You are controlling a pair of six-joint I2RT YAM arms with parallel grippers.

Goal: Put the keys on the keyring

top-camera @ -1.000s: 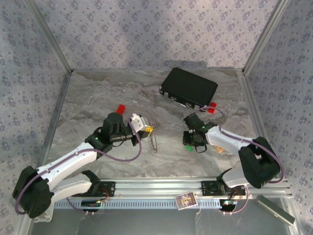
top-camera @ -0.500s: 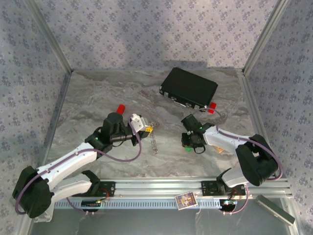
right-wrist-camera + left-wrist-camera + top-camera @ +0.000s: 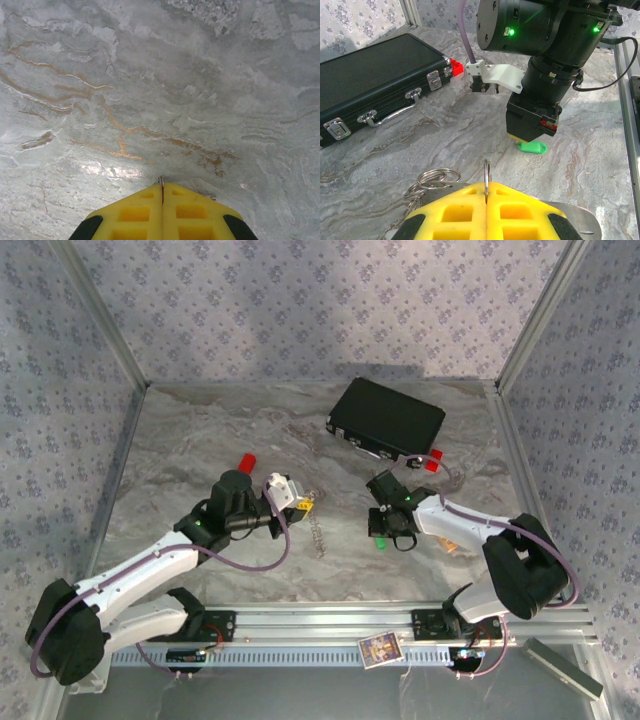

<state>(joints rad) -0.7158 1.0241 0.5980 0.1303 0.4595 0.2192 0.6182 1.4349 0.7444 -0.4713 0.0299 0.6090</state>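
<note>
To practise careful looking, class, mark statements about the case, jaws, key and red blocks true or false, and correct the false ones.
1. The black case lies shut at the far side of the table. True.
2. The left jaws are wide open. False: they are shut on a thin ring of the keyring.
3. The green key sits right under the right jaws. True.
4. Both red blocks are stacked on the case. False: one red block lies on the table beside the case, and the other red block lies near the left arm.
</note>
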